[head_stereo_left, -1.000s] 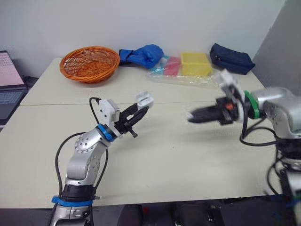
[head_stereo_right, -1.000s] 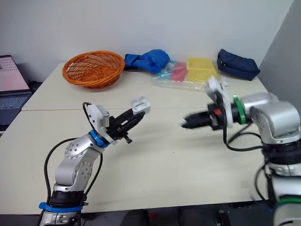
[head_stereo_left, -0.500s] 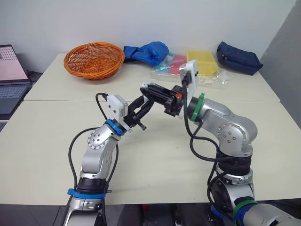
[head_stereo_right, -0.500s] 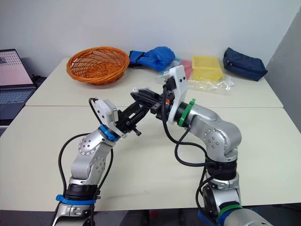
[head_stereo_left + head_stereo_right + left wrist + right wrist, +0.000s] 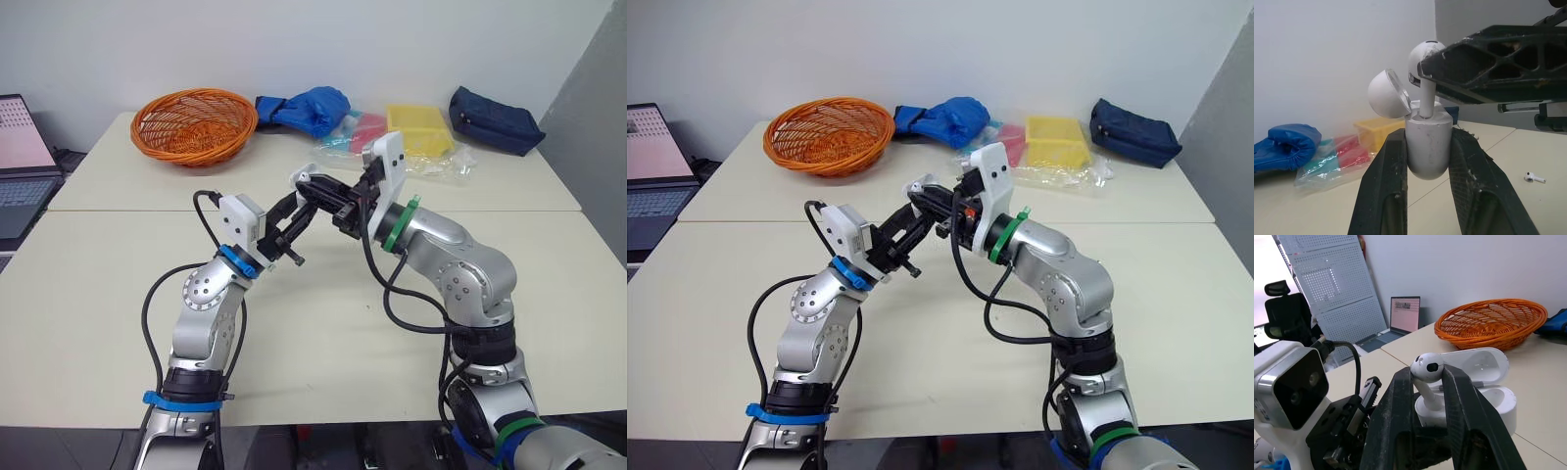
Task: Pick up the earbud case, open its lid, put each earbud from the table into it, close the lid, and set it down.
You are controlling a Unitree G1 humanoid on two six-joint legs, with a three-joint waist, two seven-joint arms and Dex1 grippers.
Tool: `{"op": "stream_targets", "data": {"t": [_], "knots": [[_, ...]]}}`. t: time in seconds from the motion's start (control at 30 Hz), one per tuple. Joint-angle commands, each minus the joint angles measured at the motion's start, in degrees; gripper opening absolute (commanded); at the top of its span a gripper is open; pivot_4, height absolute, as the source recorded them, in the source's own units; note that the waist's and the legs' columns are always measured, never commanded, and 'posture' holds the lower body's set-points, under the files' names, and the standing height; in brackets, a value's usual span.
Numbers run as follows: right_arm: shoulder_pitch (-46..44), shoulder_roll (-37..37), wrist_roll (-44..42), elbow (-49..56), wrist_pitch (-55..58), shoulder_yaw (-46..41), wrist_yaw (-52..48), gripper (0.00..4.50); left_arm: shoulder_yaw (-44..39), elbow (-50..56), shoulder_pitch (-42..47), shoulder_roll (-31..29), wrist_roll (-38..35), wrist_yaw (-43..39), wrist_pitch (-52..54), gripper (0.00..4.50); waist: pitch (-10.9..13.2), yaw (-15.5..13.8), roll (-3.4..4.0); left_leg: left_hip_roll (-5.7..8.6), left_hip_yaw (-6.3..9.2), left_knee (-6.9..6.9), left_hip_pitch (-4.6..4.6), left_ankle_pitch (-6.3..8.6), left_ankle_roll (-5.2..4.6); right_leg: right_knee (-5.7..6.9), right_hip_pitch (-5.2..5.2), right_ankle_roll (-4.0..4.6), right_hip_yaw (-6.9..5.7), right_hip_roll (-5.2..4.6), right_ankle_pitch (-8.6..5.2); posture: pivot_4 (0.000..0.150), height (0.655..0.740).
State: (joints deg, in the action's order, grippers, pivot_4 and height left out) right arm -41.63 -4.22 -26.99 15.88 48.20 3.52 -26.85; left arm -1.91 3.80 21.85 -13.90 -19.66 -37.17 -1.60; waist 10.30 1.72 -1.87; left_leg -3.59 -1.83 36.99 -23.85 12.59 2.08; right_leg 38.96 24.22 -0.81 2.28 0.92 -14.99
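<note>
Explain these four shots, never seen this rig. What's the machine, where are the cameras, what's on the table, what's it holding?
It's a humanoid robot with two arms, each ending in a black two-finger gripper. Two pictures come from a stereo camera on its head, looking down over the table. The other two come from a camera on each wrist, looking along that gripper's fingers.

The left gripper holds the white earbud case upright, with its lid flipped open. The right gripper pinches one earbud, with the stem at the case's opening. A second earbud lies on the table.

Along the far edge sit an orange basket, a blue fabric bundle, a yellow box and a dark blue pouch. A laptop stands off to the robot's left.
</note>
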Motion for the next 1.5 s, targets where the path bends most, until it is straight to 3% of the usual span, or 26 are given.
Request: {"op": "stream_targets", "data": {"t": [0.03, 0.57, 0.77, 1.03, 1.13, 1.27, 1.37, 1.5], "knots": [[0.5, -0.6, 0.4, 0.8, -1.4, 0.6, 0.8, 0.42, -0.2, 1.1, 1.0, -0.1, -0.3, 0.0, -1.2, 0.78, 0.0, 0.0, 0.0, 0.0, 0.0, 0.0, 0.0, 0.0, 0.0, 0.0, 0.0, 0.0, 0.0, 0.0, 0.0, 0.15, 0.74], [0.4, -2.1, 1.9, -0.7, -2.9, 3.4, 1.4, 0.42, -0.1, 1.9, 1.1, 0.0, -0.6, 0.1, -1.0, 0.78, 0.0, 0.0, 0.0, 0.0, -0.01, 0.0, -0.01, 0.0, 0.0, -0.01, 0.0, -0.01, 0.01, 0.0, 0.0, 0.15, 0.74], [0.3, -2.6, 1.9, -1.0, -3.4, 3.4, 1.5, 2.49, 0.0, 2.5, 0.9, 0.0, -0.8, 0.2, -0.5, 0.78, 0.0, 0.0, 0.0, 0.0, 0.0, -0.01, -0.01, 0.0, 0.0, -0.01, 0.0, -0.01, 0.0, 0.0, 0.0, 0.15, 0.74], [0.2, -3.2, 1.8, -1.1, -5.2, 3.0, 0.8, 2.49, -0.2, 2.2, 1.2, 0.1, -1.1, 0.1, -0.2, 0.78, 0.0, 0.0, 0.0, 0.0, 0.0, -0.01, -0.01, 0.0, 0.0, -0.02, 0.0, -0.01, 0.0, 0.0, -0.01, 0.15, 0.74], [0.8, -3.9, -4.1, 3.1, -6.5, 0.2, -4.1, 2.49, -0.9, 1.6, 0.8, -0.1, -1.5, 0.3, 0.4, 0.78, 0.0, 0.0, 0.0, 0.0, -0.01, -0.01, -0.01, 0.0, 0.0, -0.02, 0.0, -0.01, 0.01, 0.0, -0.01, 0.15, 0.74], [0.5, -8.3, -11.1, 7.3, -3.2, -3.3, -8.5, 2.49, -1.4, 1.2, 0.3, -0.9, -1.8, -0.1, 0.5, 0.78, 0.0, 0.0, 0.0, 0.0, 0.0, -0.02, -0.03, 0.0, 0.0, -0.07, 0.0, -0.01, 0.0, 0.0, -0.01, 0.15, 0.74], [-2.6, -18.7, -14.2, 6.0, 2.7, -9.1, -10.2, 2.49, -2.7, 1.2, -0.5, -2.6, -2.4, -1.1, 0.7, 0.78, 0.0, 0.0, 0.0, 0.02, 0.0, -0.01, -0.03, 0.0, 0.0, -0.07, -0.02, -0.01, 0.0, -0.02, -0.01, 0.15, 0.74], [0.4, -32.6, -3.6, -4.5, -1.7, -8.3, -10.9, 2.49, -3.6, 1.6, -1.9, -4.5, -3.2, -2.0, 0.8, 0.78, 0.0, -0.1, -0.06, 0.03, -0.02, 0.0, 0.03, 0.0, 0.0, -0.11, -0.07, 0.0, -0.01, -0.06, -0.01, 0.15, 0.74]]}}
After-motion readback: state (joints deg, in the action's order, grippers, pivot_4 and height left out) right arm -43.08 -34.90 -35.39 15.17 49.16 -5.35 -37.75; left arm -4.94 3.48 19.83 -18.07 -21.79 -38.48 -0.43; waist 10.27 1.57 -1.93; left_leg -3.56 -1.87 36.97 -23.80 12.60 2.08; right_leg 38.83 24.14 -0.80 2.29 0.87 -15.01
